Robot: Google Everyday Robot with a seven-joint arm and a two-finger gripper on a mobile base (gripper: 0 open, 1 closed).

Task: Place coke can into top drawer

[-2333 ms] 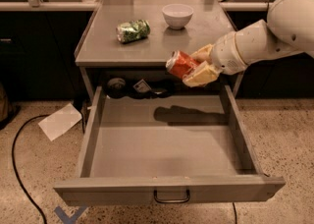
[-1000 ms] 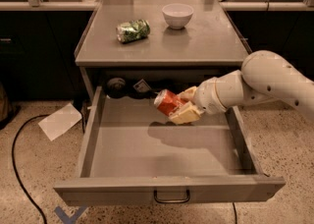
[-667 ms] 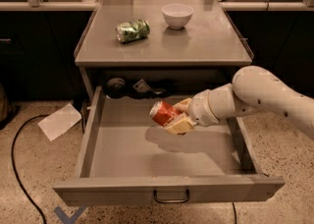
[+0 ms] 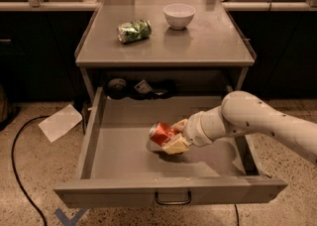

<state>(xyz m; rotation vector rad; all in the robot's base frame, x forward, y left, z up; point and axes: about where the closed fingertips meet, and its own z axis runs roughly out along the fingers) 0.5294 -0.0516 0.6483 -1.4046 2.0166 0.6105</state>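
The top drawer (image 4: 168, 190) is pulled fully open under the grey table; its dark pull handle (image 4: 173, 199) faces the camera. My gripper (image 4: 169, 138) reaches in from the right and is shut on the red coke can (image 4: 161, 133). The can lies tilted on its side, low inside the drawer near its middle, at or just above the drawer floor. The pale fingers (image 4: 176, 144) wrap the can's right end and hide part of it.
On the table top (image 4: 163, 46) lie a green-and-white can (image 4: 133, 30) and a white bowl (image 4: 179, 15). Dark items (image 4: 141, 88) sit at the drawer's back. A white paper (image 4: 60, 122) and a black cable (image 4: 20, 170) lie on the floor at left.
The arm has carried the coke can from above the drawer's right back part down and to the left, deep into the drawer. The grip on the can has held.
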